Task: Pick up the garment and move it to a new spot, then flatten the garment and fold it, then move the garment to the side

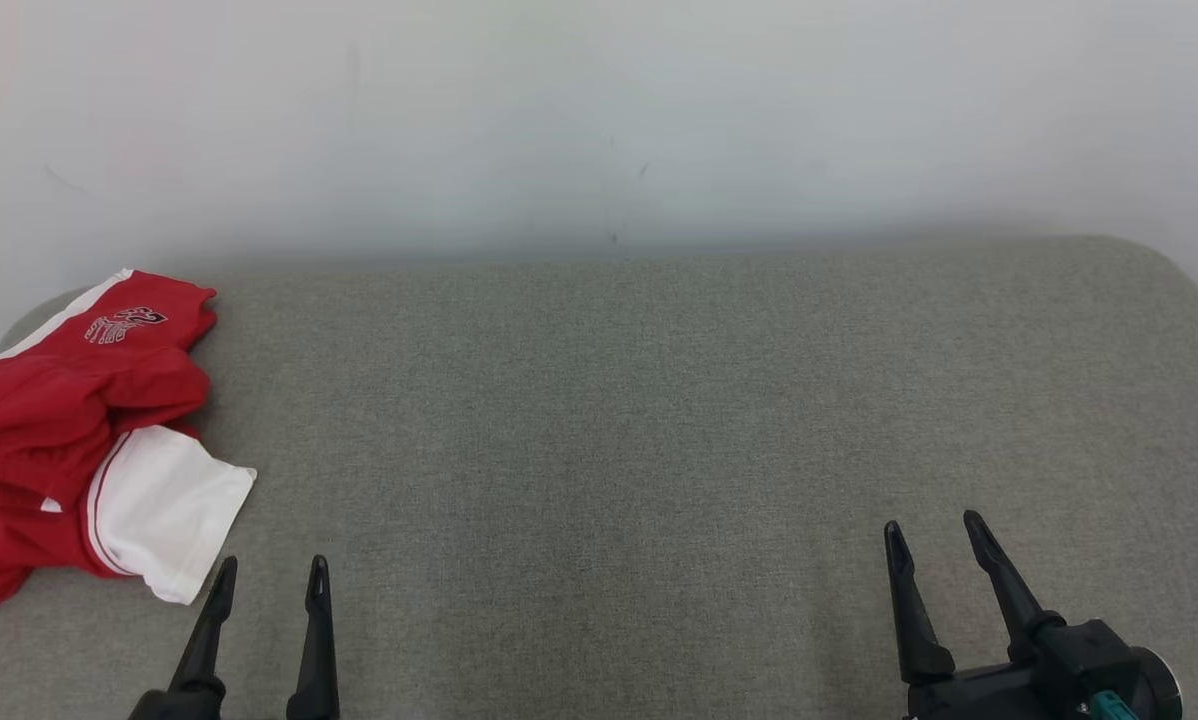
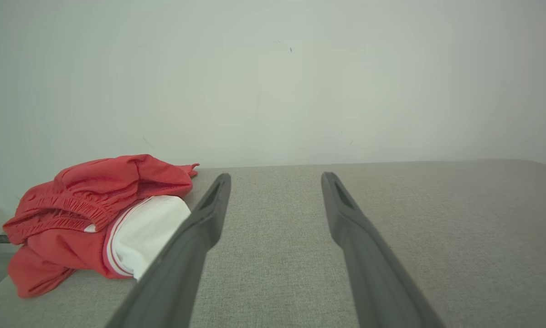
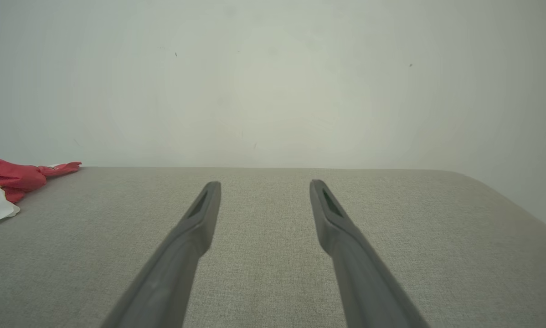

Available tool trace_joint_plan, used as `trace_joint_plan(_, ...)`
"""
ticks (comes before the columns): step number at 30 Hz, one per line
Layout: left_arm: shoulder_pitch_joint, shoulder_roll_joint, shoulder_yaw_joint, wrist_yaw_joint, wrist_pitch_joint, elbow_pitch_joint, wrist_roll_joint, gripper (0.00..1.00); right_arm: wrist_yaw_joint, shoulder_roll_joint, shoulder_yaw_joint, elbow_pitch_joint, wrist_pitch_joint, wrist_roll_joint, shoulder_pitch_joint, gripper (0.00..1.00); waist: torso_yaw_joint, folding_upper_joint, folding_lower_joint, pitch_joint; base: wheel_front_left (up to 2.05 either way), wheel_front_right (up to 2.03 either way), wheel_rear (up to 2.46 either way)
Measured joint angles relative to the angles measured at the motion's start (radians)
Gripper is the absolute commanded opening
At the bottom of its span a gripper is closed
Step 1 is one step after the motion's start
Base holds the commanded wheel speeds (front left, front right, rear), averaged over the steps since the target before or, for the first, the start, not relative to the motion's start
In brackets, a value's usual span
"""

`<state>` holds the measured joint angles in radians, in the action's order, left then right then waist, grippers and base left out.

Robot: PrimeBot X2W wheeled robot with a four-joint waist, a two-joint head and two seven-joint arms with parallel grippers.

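Work surface: grey woven fabric pad (image 1: 609, 400) with rounded far corners, backed by a plain pale wall (image 1: 599, 120).
Task item: red garment (image 1: 59, 430) (image 2: 95, 196) (image 3: 8, 175), crumpled in a heap, not flattened or folded.
Item location: far left of the pad, partly cut off by the head view's left edge.
Item detail: white panel (image 1: 164, 510) with red piping on the near right side; printed logo (image 1: 124, 325) at the far end; gathered elastic band seen from the left wrist.
Left gripper (image 1: 273, 565) (image 2: 275, 177): jaws spread wide, nothing between them; near left, just right of the white panel, a narrow gap apart.
Right gripper (image 1: 931, 523) (image 3: 265, 183): jaws spread wide, holding nothing; near right, well apart from the garment.
Centre of pad: bare grey fabric between the two grippers.
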<state>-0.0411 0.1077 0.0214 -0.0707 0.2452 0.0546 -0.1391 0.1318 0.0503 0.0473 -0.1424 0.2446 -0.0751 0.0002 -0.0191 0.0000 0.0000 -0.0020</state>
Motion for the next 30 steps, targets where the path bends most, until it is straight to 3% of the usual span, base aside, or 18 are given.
trace_joint_plan(11,-0.009,0.007,-0.007,-0.009,0.018,-0.003,0.04,1.0,0.0,0.0,0.0,0.013,0.02,0.047,0.006,1.0,0.003,0.0,0.0,-0.002,0.0,0.0,0.0)
trace_joint_plan(19,-0.017,0.004,-0.023,-0.008,0.014,0.012,0.005,1.0,0.0,0.0,-0.023,0.011,0.02,-0.028,0.009,1.0,0.005,0.0,0.0,-0.004,0.0,0.0,0.0)
trace_joint_plan(30,-0.018,0.006,-0.023,0.002,0.0,0.012,-0.016,1.0,0.0,0.0,-0.025,0.005,0.02,-0.047,0.01,1.0,0.005,0.0,0.0,-0.001,0.0,0.0,0.0)
